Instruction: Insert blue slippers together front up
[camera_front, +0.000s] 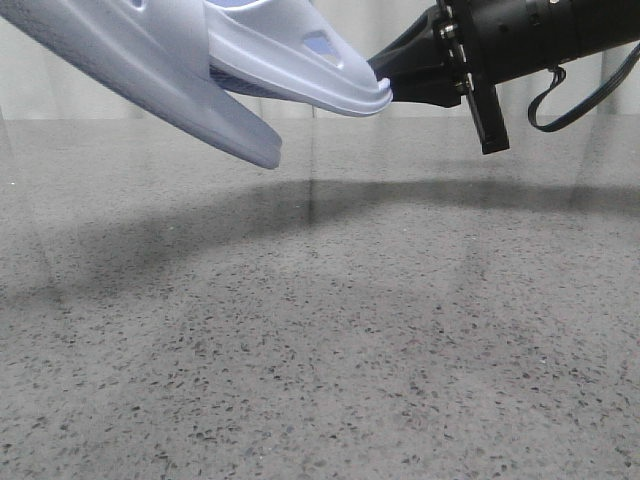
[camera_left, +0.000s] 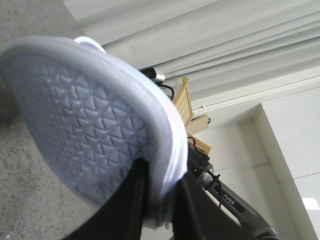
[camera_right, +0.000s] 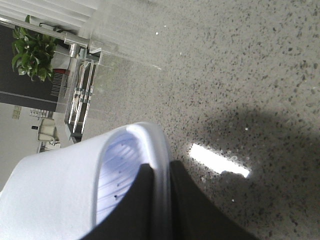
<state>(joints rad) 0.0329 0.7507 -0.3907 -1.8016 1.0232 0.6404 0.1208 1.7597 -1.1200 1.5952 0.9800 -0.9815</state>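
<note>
Grey speckled stone counter (camera_front: 330, 380) lies below, with nothing touching it. Two pale blue foam slippers hang in the air above it. One slipper (camera_front: 130, 60) with a bumpy triangle sole is pinched at its rim by the left black fingers (camera_left: 152, 200). The other slipper (camera_front: 300, 70) sits just beside it, its heel rim pinched by the right black fingers (camera_front: 395, 75).

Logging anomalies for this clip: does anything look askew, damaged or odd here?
Nothing stands out. Both blue slippers are held in mid-air above the speckled table, each pinched at its rim by the right gripper and left gripper; no damage shows.
</note>
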